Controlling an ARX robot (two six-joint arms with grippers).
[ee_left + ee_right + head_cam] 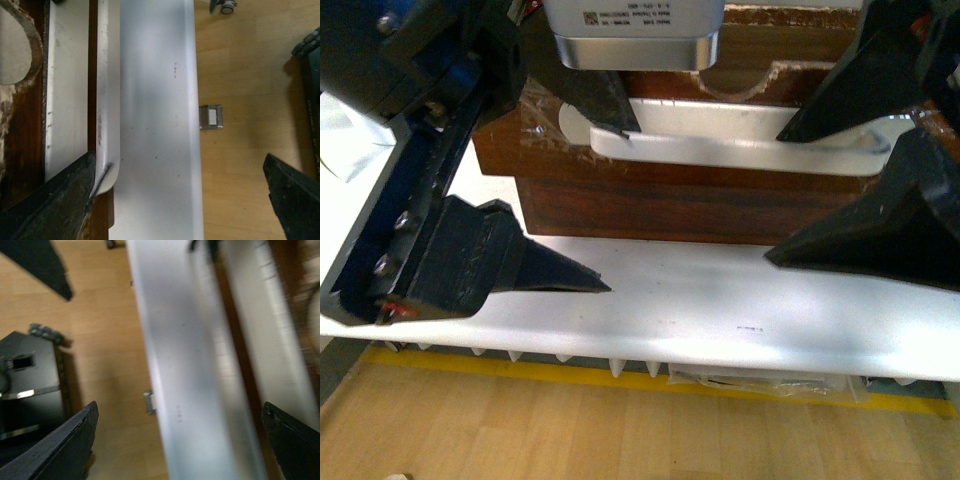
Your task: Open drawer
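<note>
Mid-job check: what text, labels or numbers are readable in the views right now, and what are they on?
Nothing can be read outright.
White sticker on the grey housing at the top of the front view: a code square and small print, too blurred to read.
Tiny dark marks on the white table: too small to read.
Drawer and its white handle: no lettering visible.

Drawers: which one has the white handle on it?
The upper drawer: a long white handle runs across its front, under a half-round notch. The plain drawer front below it has no handle.
</note>
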